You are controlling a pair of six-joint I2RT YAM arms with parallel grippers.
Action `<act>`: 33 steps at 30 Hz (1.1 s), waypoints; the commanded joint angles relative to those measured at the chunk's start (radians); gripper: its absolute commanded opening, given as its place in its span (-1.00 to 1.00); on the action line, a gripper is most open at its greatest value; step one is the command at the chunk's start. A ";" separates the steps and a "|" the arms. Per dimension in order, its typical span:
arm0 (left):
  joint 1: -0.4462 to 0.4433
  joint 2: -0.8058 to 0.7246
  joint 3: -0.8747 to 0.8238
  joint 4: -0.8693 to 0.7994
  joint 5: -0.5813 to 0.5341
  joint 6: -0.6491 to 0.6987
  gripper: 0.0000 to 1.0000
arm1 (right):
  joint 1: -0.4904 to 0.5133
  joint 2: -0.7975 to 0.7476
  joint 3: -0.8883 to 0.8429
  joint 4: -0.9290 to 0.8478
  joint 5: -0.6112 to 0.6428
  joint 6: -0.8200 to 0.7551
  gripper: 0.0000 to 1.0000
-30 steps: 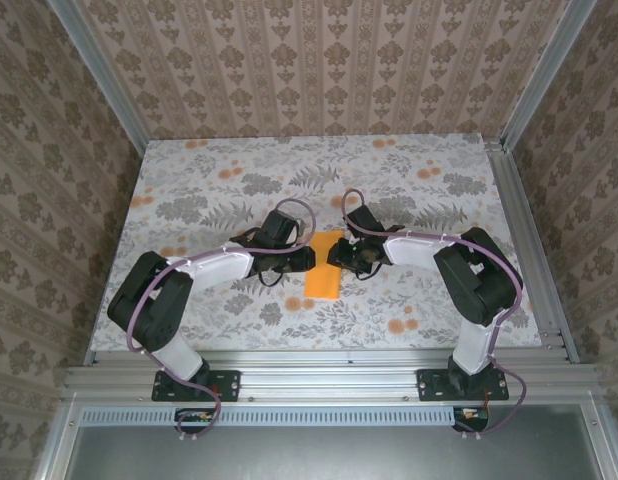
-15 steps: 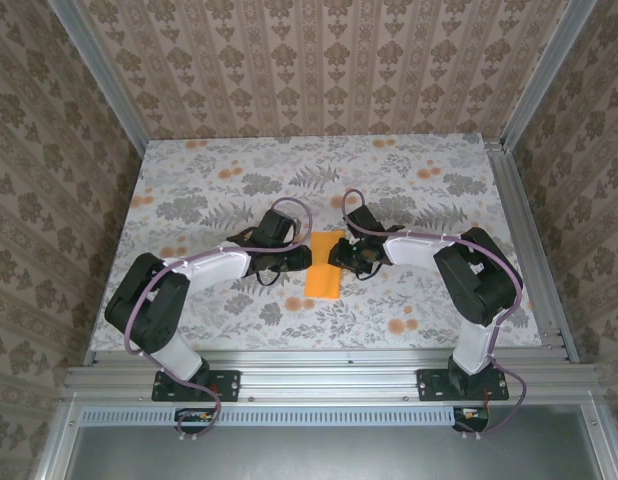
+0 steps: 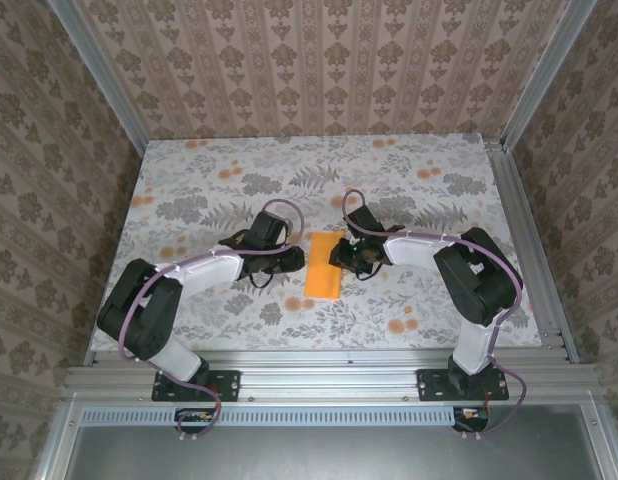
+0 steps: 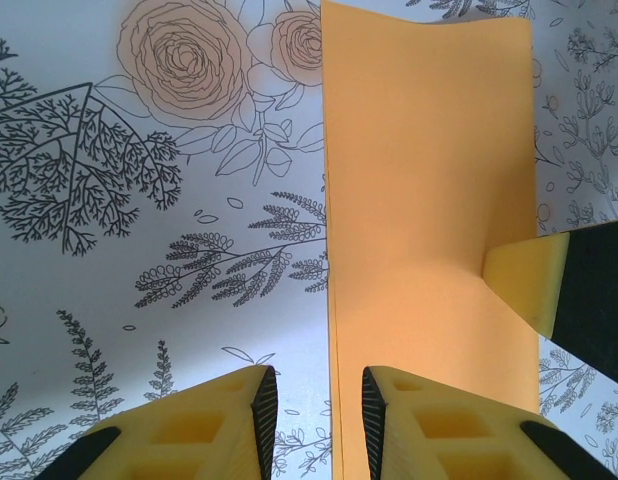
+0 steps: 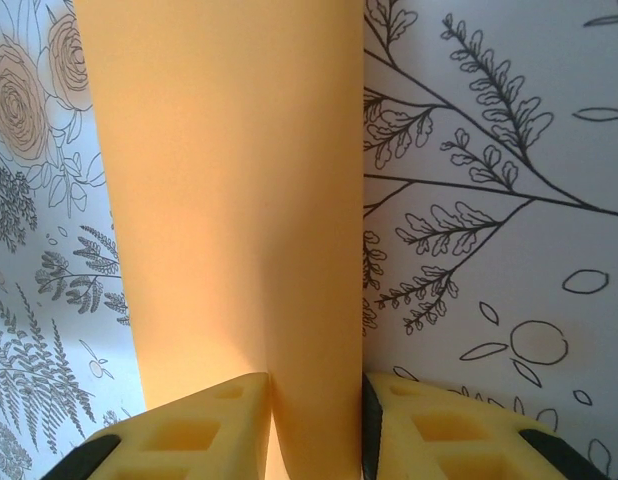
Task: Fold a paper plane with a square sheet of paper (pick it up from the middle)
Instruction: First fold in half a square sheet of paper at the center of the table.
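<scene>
The square sheet of paper (image 3: 322,272) lies mid-table, folded into a narrow orange rectangle; a paper plane is out of view. My left gripper (image 3: 300,260) hovers low at the sheet's left long edge, open. That edge of the paper (image 4: 429,180) runs through the gap of the left gripper (image 4: 319,425), untouched. My right gripper (image 3: 337,258) is at the sheet's right edge. In the right wrist view the paper (image 5: 229,200) rises in a fold that fills the space between the jaws of the right gripper (image 5: 317,425). One right fingertip (image 4: 524,280) presses on the paper's edge.
The table (image 3: 189,190) wears a grey leaf print with small orange flower blotches (image 3: 399,325). Patterned walls and aluminium rails (image 3: 524,230) box it in on three sides. Both arm bases stand on the near rail.
My left arm has drawn back a little to the left, off the sheet. The right jaws have narrowed onto the paper's right edge.
</scene>
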 commanded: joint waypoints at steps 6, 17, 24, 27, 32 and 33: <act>0.018 -0.040 -0.031 -0.007 -0.008 0.009 -0.37 | -0.002 0.014 -0.047 0.034 0.018 0.040 -0.38; 0.018 -0.033 -0.032 0.004 0.011 0.006 -0.38 | -0.004 0.021 -0.040 0.037 0.024 0.052 -0.31; 0.016 -0.026 -0.028 0.012 0.024 0.004 -0.38 | -0.002 0.025 -0.038 0.032 0.029 0.050 -0.29; 0.010 -0.015 -0.017 0.013 0.032 0.001 -0.38 | -0.001 0.030 -0.036 0.030 0.029 0.047 -0.28; -0.005 0.004 -0.002 0.022 0.035 -0.008 -0.37 | 0.001 0.030 -0.035 0.018 0.036 0.035 -0.29; -0.008 0.008 0.003 0.024 0.035 -0.009 -0.37 | 0.001 0.029 -0.037 0.017 0.038 0.032 -0.29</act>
